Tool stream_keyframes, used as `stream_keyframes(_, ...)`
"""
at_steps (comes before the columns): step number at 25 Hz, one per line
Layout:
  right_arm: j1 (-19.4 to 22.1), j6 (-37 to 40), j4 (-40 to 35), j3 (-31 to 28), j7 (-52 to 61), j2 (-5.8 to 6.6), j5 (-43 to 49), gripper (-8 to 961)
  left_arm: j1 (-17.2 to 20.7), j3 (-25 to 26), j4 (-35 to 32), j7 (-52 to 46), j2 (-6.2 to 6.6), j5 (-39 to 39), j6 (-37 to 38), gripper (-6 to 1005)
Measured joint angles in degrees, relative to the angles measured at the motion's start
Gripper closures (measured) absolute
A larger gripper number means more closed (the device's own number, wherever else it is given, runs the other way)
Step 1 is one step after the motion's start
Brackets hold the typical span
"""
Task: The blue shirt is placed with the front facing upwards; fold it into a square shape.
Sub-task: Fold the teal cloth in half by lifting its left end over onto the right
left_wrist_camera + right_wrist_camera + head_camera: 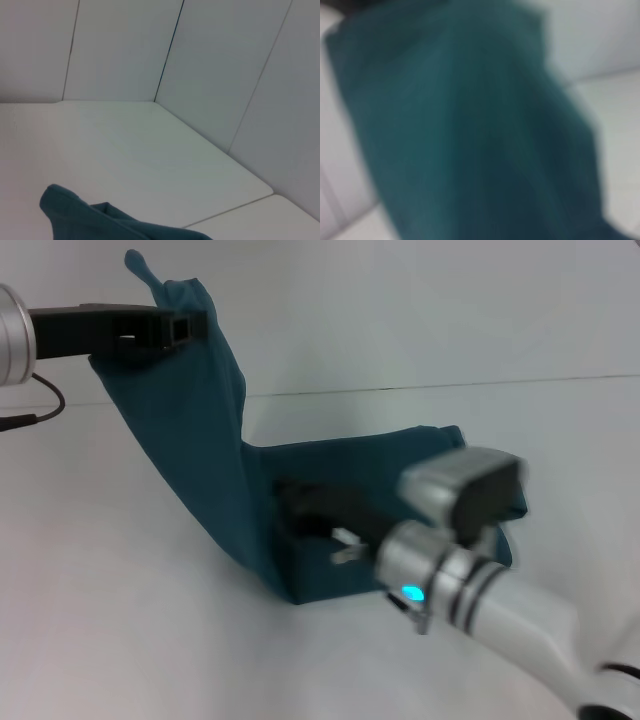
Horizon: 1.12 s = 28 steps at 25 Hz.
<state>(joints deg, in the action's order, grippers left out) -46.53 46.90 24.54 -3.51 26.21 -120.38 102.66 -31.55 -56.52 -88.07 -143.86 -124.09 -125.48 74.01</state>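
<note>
— What do we see on the white table point(120, 620)?

— We see the blue shirt point(200, 450). Part of it lies low on the table in the middle. One end is pulled up high on our left side, like a slide.

— Who holds it up?

— Our left gripper point(180, 328) does. It is up near the top left, and its black fingers are pinched tight on the top edge of the shirt. A little bit of cloth pokes up above it.

— And our other one?

— Our right gripper point(335, 530) is down low by the flat part of the shirt, in the fold. We cannot tell if it is open or closed. Its wrist view is filled with blue cloth.

— What is behind the table?

— A plain wall point(125, 45) with panels.
</note>
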Motion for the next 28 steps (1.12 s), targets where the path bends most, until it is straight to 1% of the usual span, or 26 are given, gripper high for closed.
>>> stream_keyframes(2, 3.17, 3.58, -0.85, -1.60, 0.13, 0.10, -0.01, 942, 0.01, 0.01, 0.00, 0.04, 0.04, 0.00, 0.01, 929)
stream_keyframes(4, 4.22, 4.01, -1.21, -2.14, 0.29, 0.09, 0.01, 942, 0.05, 0.04, -0.01, 0.05, 0.07, -0.02, 0.01, 929)
stream_keyframes(7, 2.88, 0.96, -1.22, -2.01, 0.35, -0.14, 0.31, 942, 0.07, -0.03, -0.20, 0.06, 0.02, -0.03, 0.02, 929)
stream_keyframes(10, -0.40, -3.97, -0.80, -2.35, 0.35, -0.56, 2.30, 941, -0.01, -0.20, -0.24, 0.07, 0.01, -0.03, 0.04, 930)
stream_keyframes(13, -3.33, -7.28, 0.29, -2.48, 0.35, -0.68, 3.41, 941, -0.09, -0.34, -0.28, 0.08, -0.01, -0.03, 0.13, 930)
stream_keyframes(19, -6.21, -8.83, 2.77, -2.52, 0.34, -0.78, 7.05, 941, 0.01, -0.51, -0.49, 0.46, -0.01, 1.16, 0.26, 930)
stream_keyframes(24, -6.41, -9.71, 3.99, -3.32, 0.12, -0.97, 8.91, 941, 0.17, -0.52, -0.52, 0.76, 0.06, 2.15, 0.26, 929)
stream_keyframes(28, -3.20, -7.56, 3.99, -5.34, -0.05, -0.33, 8.95, 941, 0.18, -0.53, -0.52, 0.78, 0.07, 2.18, 0.27, 929)
